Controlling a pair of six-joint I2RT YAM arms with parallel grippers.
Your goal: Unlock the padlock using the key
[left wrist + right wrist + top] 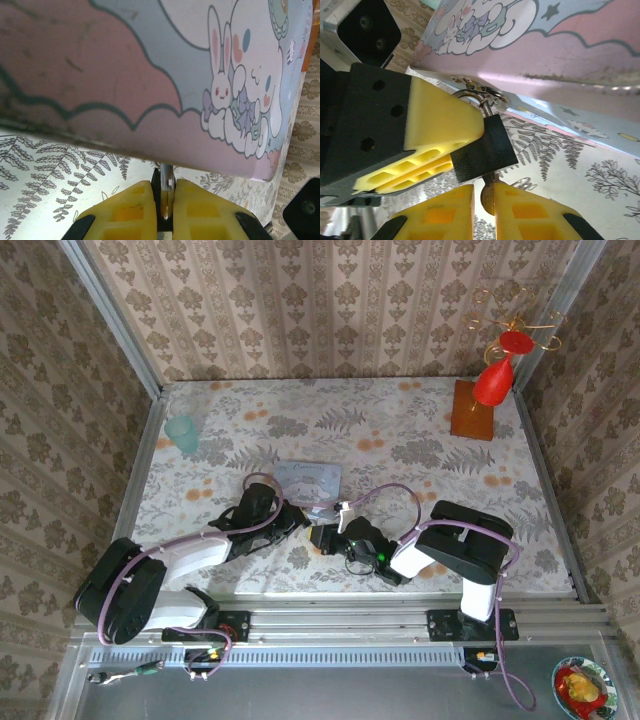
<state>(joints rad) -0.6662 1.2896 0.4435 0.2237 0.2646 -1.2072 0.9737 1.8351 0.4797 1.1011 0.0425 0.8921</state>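
The padlock (485,147) is hanging by its loop (479,97) from the clasp of the tin (580,55), at the tin's 6 o'clock edge in the overhead view. In the right wrist view its black body is slanting down toward 5 o'clock. The key (488,201) is meeting the underside of the body from 6 o'clock and seems to be sitting in the keyhole, though I cannot tell how deep it is going. The right gripper (484,194) is pinching the key's head in a narrow grip, lining it up with the lock so that a roll of the wrist can turn it. The left gripper (165,189) is reaching in from 9 o'clock, its fingers (442,122) clamping the lock almost shut. I judge it is bracing the body so it is not spinning with the key. The tin is sitting on the flowered table (420,440), anchoring the loop. A green cup (183,432) is standing well apart at 10 o'clock
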